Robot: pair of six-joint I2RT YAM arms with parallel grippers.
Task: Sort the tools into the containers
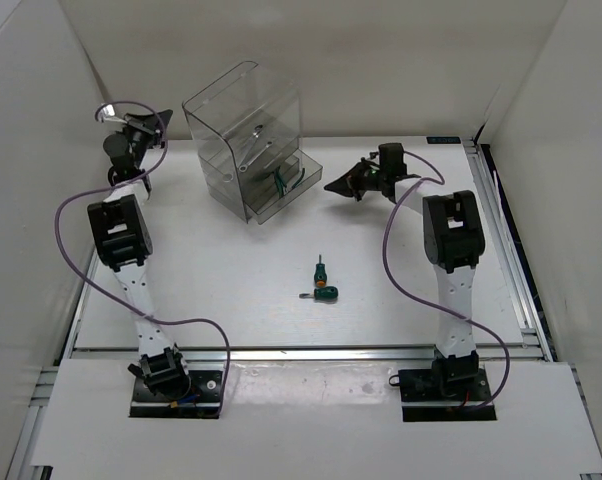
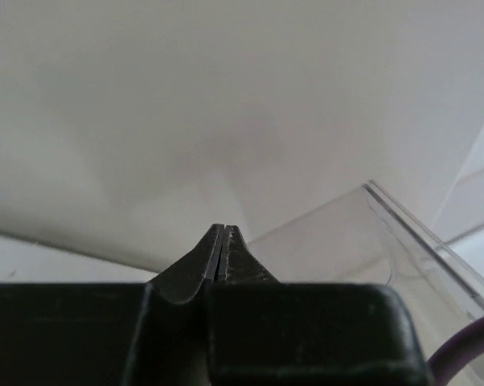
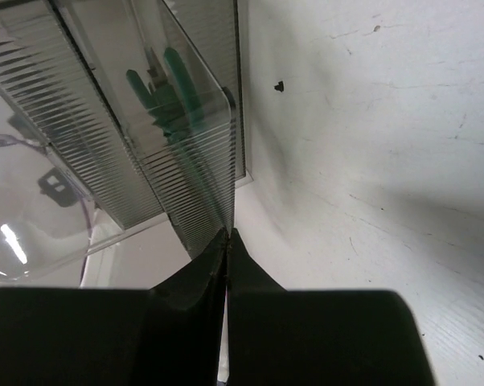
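Note:
The tall clear organiser (image 1: pixel 243 130) stands at the back middle of the table, its lower smoky drawers (image 1: pixel 286 188) pulled out to the front right. Dark-green-handled pliers (image 1: pixel 278 180) lie in an open drawer and also show in the right wrist view (image 3: pixel 157 88). A silver wrench (image 1: pixel 251 140) lies higher inside. Two stubby green-handled screwdrivers (image 1: pixel 321 272) (image 1: pixel 322 293) lie mid-table. My right gripper (image 1: pixel 329 187) (image 3: pixel 227 233) is shut and empty, its tip at the drawer's front corner (image 3: pixel 214 193). My left gripper (image 1: pixel 161 118) (image 2: pixel 224 229) is shut and empty, raised at the far left.
White walls enclose the table on the left, back and right. The organiser's clear edge (image 2: pixel 423 249) shows to the right of my left gripper. Purple cables loop beside both arms.

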